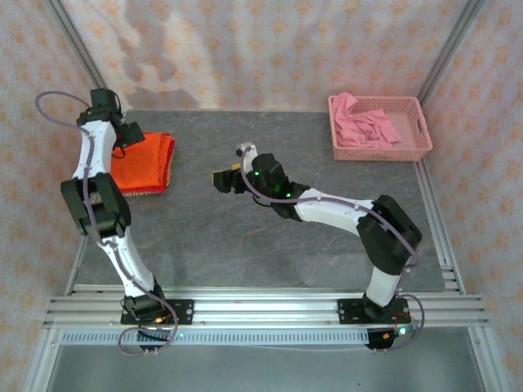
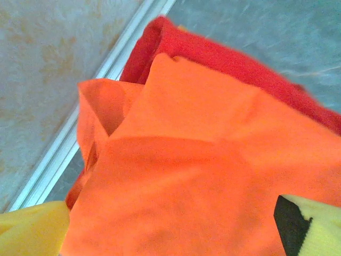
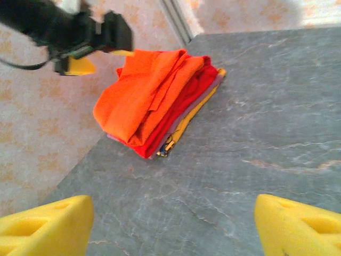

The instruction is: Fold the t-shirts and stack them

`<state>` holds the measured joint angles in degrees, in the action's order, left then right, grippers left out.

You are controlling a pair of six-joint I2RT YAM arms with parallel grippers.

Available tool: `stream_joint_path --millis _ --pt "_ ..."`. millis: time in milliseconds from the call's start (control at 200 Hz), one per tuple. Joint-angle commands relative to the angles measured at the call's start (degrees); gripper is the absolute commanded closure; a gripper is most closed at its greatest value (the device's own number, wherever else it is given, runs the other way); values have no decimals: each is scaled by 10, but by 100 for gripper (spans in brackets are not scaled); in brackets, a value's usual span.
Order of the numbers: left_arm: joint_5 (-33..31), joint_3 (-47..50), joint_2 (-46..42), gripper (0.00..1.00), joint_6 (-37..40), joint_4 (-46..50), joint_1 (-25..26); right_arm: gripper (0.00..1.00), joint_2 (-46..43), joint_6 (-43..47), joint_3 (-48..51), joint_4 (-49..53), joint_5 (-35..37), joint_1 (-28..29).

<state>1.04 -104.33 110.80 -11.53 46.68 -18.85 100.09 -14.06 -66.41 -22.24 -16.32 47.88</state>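
Observation:
A folded bright orange t-shirt tops a stack at the table's left edge. In the left wrist view the orange t-shirt lies over a red t-shirt. My left gripper hovers open right over the orange cloth, one yellow fingertip on each side, gripping nothing. From above, the left gripper sits at the stack's far left corner. My right gripper is open over bare table mid-scene, facing the stack. Its wrist view shows orange on red, then thinner yellow and grey layers.
A pink lattice basket with crumpled pink cloth stands at the back right. A metal rail and patterned wall run close behind the stack. Grey tabletop spreads between stack and basket.

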Motion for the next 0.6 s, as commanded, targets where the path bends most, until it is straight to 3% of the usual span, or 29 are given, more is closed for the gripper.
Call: stream_joint_path --millis 0,255,370,480,595 --pt "-11 78 -104 0 -18 -75 31 21 -53 2 38 -22 44 -27" --pt "-26 353 -308 0 21 -269 137 19 -170 1 147 -3 121 -87" --pt "-31 484 -390 0 50 -363 181 14 -239 27 196 35 184 -112" --pt "-31 590 -443 0 61 -441 196 3 -308 64 243 79 274 -131" --pt "-33 678 -476 0 83 -515 202 1 -374 92 297 98 337 -168"
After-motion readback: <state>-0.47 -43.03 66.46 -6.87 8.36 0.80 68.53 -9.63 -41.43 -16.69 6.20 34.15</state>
